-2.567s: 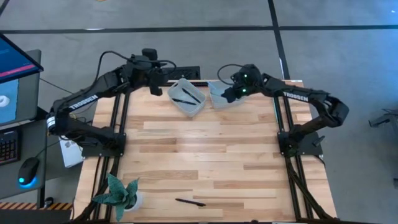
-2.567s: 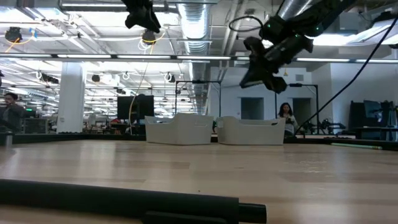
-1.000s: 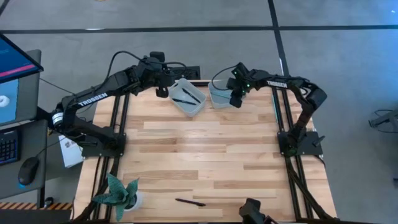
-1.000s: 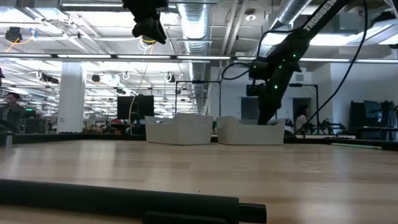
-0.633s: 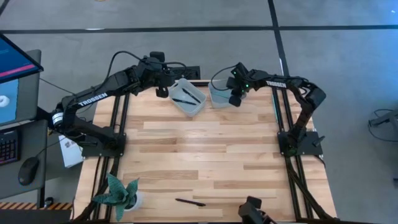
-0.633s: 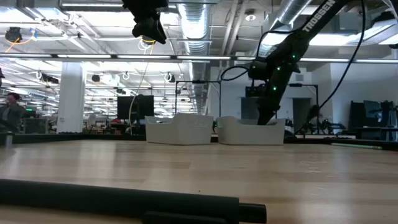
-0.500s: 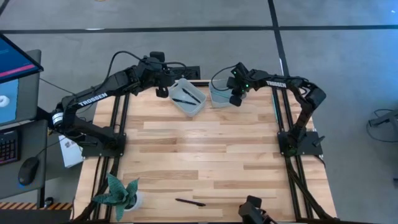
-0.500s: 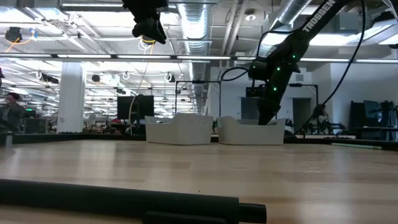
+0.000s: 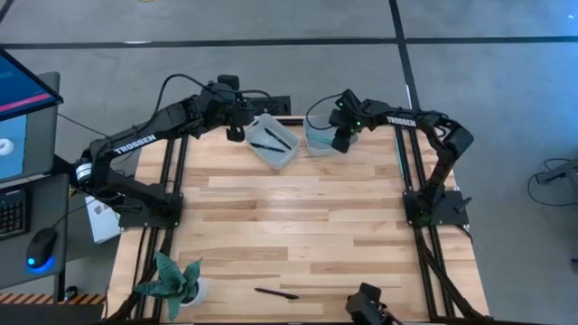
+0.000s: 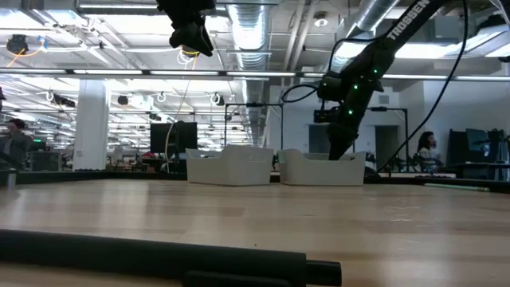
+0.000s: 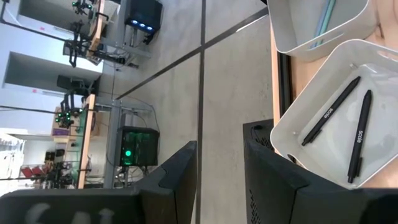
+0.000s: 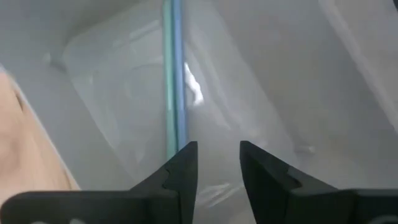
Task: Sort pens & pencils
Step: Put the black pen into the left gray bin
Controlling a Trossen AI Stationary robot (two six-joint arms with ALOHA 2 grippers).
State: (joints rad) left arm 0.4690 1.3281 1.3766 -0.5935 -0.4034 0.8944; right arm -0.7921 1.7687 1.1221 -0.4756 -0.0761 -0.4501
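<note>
Two pale teal-blue sticks (image 12: 173, 74) lie side by side on the floor of the right white bin (image 9: 318, 137); they also show in the left wrist view (image 11: 323, 22). My right gripper (image 12: 217, 155) reaches down into that bin, open, with nothing between its fingers. Two black sticks (image 11: 345, 121) lie in the left white bin (image 9: 274, 142). My left gripper (image 9: 237, 129) hangs high beside that bin's far left corner, open and empty (image 11: 221, 168). Another black stick (image 9: 275, 292) lies flat on the table near its front edge. My right gripper has one fingertip (image 12: 183, 155) at the near end of the teal-blue sticks (image 12: 176, 134); I cannot tell whether it touches them. The sticks lie flat on the bin's floor, outside the gap between the fingers.
A potted plant (image 9: 172, 280) stands at the near left corner. A dark object (image 9: 366, 302) sits at the near edge. The two bins stand side by side at the far edge (image 10: 271, 167). Bare wood lies between them and the lone black stick (image 10: 159, 255).
Earlier my right gripper sank from above the right bin down into it. Over the last second its wrist has tipped a little, and the gripper is now moving. In the room behind, a person has walked toward the right.
</note>
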